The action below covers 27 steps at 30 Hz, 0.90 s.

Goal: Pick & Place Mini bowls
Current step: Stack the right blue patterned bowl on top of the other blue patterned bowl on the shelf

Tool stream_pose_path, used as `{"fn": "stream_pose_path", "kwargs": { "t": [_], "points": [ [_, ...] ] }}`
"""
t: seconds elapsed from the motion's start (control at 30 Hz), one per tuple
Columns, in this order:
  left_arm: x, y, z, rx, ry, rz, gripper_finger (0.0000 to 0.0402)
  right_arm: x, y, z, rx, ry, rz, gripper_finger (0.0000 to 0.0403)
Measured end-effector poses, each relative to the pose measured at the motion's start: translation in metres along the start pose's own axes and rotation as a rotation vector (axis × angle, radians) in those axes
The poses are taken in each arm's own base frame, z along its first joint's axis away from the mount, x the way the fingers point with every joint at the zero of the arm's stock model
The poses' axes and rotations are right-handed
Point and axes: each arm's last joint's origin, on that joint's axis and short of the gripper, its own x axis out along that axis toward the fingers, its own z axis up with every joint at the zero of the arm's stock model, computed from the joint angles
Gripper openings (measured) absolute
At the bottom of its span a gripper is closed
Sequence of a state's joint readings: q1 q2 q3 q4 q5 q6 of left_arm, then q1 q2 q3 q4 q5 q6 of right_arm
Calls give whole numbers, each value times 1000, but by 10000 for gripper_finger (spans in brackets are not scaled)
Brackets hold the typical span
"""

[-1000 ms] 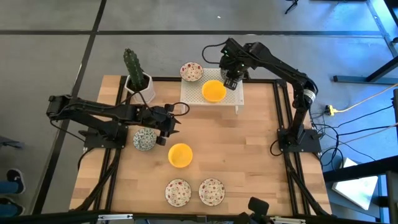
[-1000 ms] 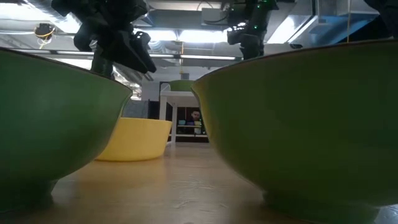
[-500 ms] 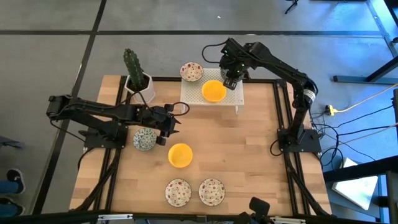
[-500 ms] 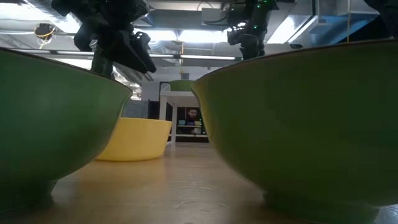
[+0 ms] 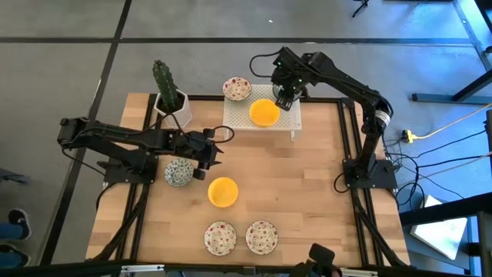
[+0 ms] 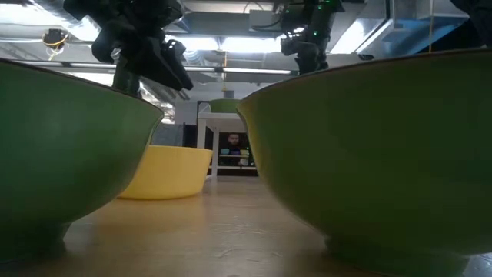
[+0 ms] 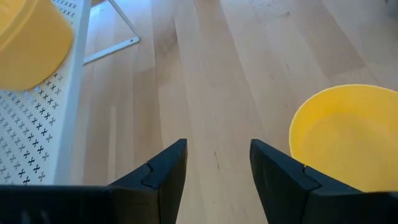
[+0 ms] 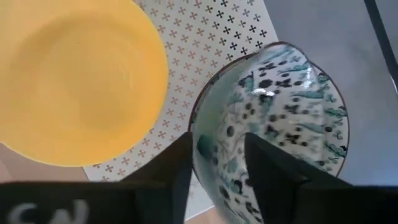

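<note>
A white perforated stand (image 5: 286, 121) at the table's far side carries a yellow mini bowl (image 5: 264, 112) and, at its far left corner, a red-speckled one (image 5: 237, 89). My right gripper (image 5: 284, 99) hangs open over the stand's far right corner. There its fingers straddle the rim of a grey-green patterned bowl (image 8: 280, 118), which reaches out past the stand's edge. My left gripper (image 5: 209, 150) is open above bare wood. It stands between another patterned bowl (image 5: 178, 171) and a yellow bowl (image 5: 223, 191). My right gripper (image 8: 217, 168) comes from above with one finger (image 8: 267, 171) inside the patterned bowl and the other (image 8: 177, 171) outside its wall (image 8: 198, 146). A gap shows beside the inner finger. Whether the outer finger touches the wall I cannot tell.
A cactus in a white pot (image 5: 169, 100) stands at the far left corner. Two speckled bowls (image 5: 220, 237) (image 5: 261, 237) sit by the near edge and fill the low view's foreground. Bare wood lies along the table's right side.
</note>
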<state>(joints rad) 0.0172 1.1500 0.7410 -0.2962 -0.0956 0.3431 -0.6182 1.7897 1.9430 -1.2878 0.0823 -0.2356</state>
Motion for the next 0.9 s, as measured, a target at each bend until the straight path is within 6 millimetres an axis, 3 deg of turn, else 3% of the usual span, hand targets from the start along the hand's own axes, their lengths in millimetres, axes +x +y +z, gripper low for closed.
{"fn": "stream_pose_path", "kwargs": {
  "t": [0.13,0.27,0.6,0.77,0.9],
  "points": [
    [0,0,0,0,0,0,171,0,-1,-1,4,18,-50,180],
    [0,0,0,0,0,0,171,-1,-2,-1,12,24,-80,175],
    [0,0,0,0,0,1,171,0,-7,-4,29,38,-90,62],
    [0,0,0,0,0,1,171,1,-42,-8,124,44,-351,8],
    [0,0,0,-19,0,1,171,13,-66,-14,218,-12,-285,12]
  ]
}}
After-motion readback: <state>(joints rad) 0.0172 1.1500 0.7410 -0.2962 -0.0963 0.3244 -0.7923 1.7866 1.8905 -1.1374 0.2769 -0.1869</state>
